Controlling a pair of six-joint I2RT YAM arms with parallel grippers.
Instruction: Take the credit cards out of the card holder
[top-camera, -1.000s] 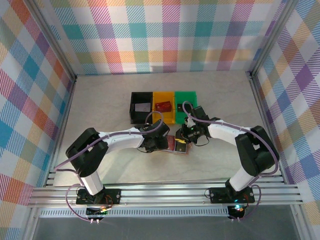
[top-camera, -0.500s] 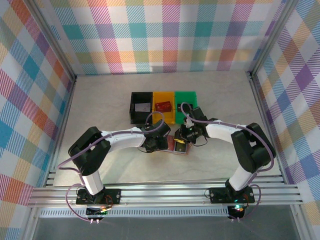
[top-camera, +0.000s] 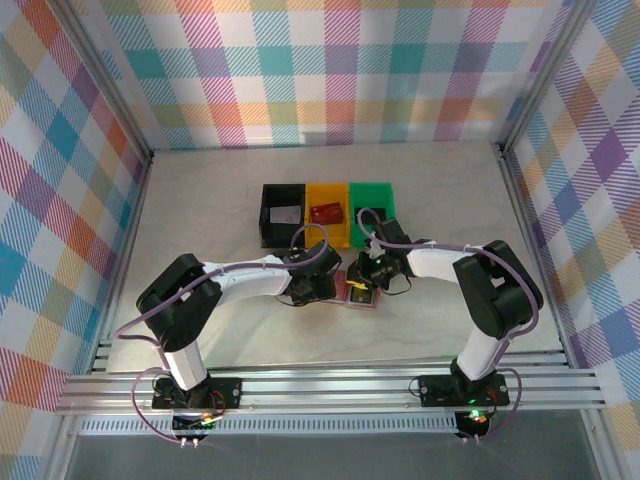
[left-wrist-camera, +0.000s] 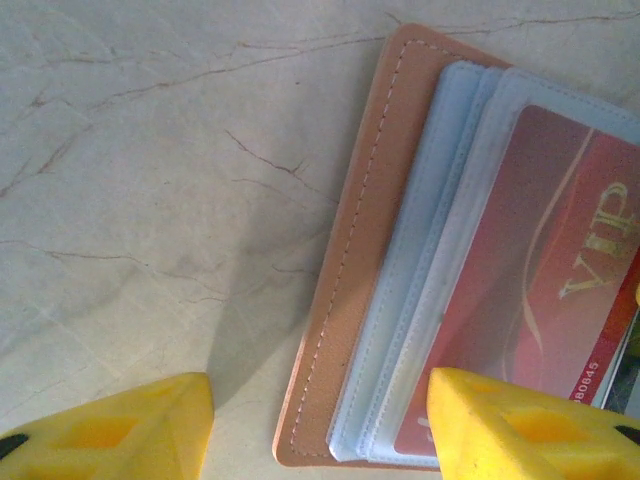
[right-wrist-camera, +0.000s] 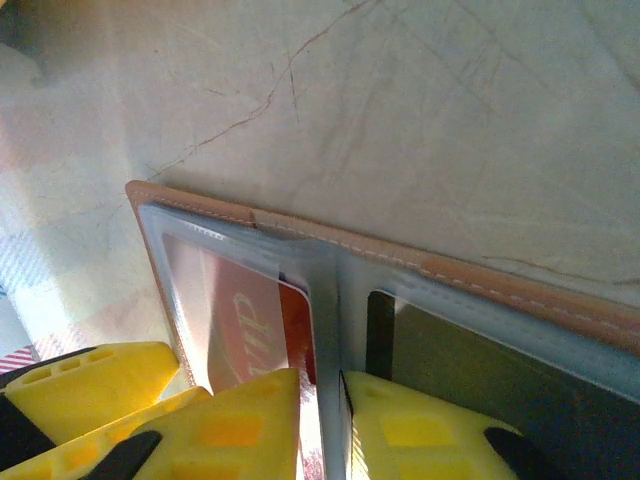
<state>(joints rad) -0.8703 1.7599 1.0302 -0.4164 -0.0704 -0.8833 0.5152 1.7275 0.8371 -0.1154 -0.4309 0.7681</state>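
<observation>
L gripper (left-wrist-camera: 320, 425) spread; R gripper (right-wrist-camera: 321, 405) slightly open at card holder (right-wrist-camera: 520, 292) sleeve; red card (left-wrist-camera: 540, 290) half-sleeved, cut off.

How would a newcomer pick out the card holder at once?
On the pale table, find the row of black, yellow and green bins. Just nearer the arms lies the card holder, spread flat: tan, stitched, with pale blue sleeves and a red VIP card.

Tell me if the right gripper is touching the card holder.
Touching. Right wrist view: the right gripper is slightly open against the card holder at its clear pocket edge.
</observation>
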